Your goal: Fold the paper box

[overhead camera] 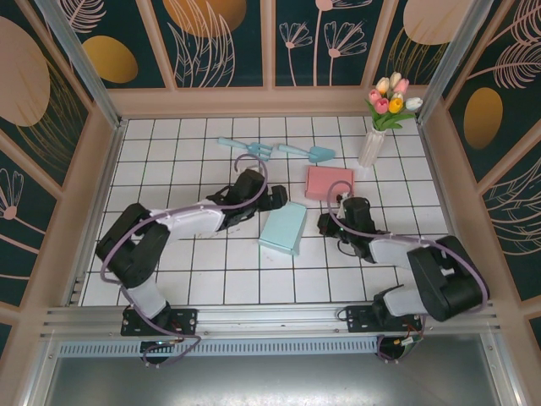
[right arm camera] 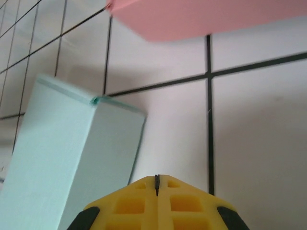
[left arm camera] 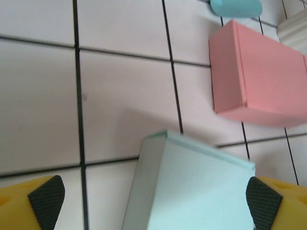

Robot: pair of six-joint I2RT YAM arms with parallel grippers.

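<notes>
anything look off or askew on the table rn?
Nothing spilled or damaged. The light blue paper box lies skewed to the tile grid between the arms; the pink box is slightly rotated too. The vase of tulips stands at the far right.

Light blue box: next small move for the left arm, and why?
Probably ease the left gripper forward and close on the light blue box: its jaws stand wide open with the box's end not yet between them, while the right gripper is shut beside the box, apparently not touching.
</notes>
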